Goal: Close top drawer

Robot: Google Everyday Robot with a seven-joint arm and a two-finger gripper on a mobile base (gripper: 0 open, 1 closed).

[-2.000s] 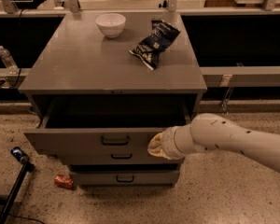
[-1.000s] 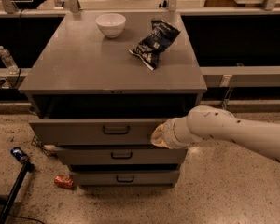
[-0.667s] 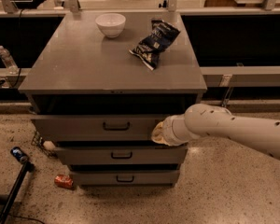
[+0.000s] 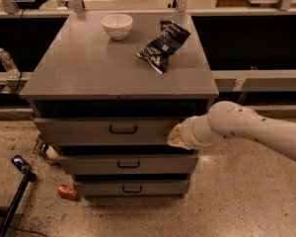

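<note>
- The pincer point(image 4: 174, 136) is right against the right end of the top drawer point(image 4: 89, 131); I cannot tell if it is open or closed.
- The drawer sticks out a little; its inside is too dark to see.
- A white bowl point(image 4: 117, 25) and a snack bag point(image 4: 164, 39) sit on the tabletop point(image 4: 89, 68).

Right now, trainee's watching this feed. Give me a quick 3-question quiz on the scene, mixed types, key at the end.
1. True or false: the white bowl and the chip bag both lie on the cabinet top.
2. Where is the gripper? A) on the cabinet top. B) at the right end of the top drawer front. C) down on the floor.
3. How many drawer handles show?

Key: 1 true. 2 B. 3 three, one on each drawer front.
</note>
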